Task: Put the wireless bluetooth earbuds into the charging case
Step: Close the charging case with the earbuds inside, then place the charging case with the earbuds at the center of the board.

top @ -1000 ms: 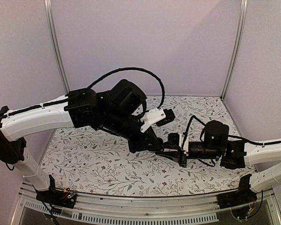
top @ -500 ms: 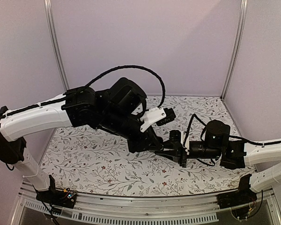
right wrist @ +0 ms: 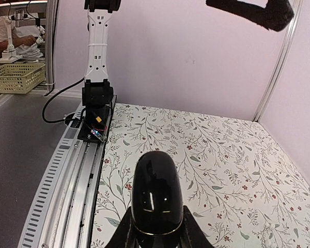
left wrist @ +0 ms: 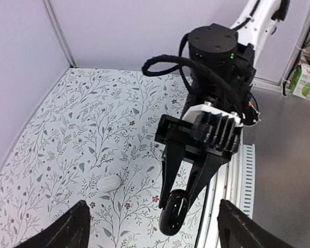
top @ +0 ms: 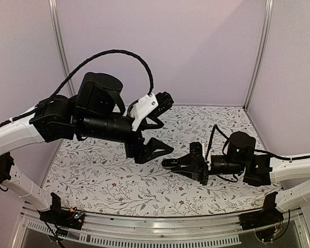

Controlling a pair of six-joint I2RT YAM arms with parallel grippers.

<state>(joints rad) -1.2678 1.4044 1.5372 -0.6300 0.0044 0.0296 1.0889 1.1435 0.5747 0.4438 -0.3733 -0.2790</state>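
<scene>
The floral-patterned surface (top: 93, 175) fills the floor of the enclosure, with pale walls around it. The left arm (top: 93, 124) is the biggest thing over it. It reaches in from the left, raised well above the surface, with a black cable looping over its wrist. The right arm (top: 289, 168) comes in low from the right and points leftward toward the middle of the surface.

The left gripper (left wrist: 152, 202) is spread wide. In its own wrist view its two dark fingers (left wrist: 75, 230) sit at the bottom corners with nothing between them, and it hangs in the air above the right arm's front end. The right gripper (top: 173, 164) is closed on a glossy black oval case (right wrist: 156, 194). The right wrist view shows the case standing up between the two fingers, which clamp its lower sides. A thin light line runs across the case just above the fingers, and the case looks closed. From the left wrist view the same case shows as a rounded black end at the gripper's tip, held in the air well above the surface.

A small white oval object (left wrist: 109, 182) lies flat on the surface to the left of the held case in the left wrist view, apart from both grippers.

The earbuds cannot be made out in any of the views, so I cannot tell where they lie.
</scene>
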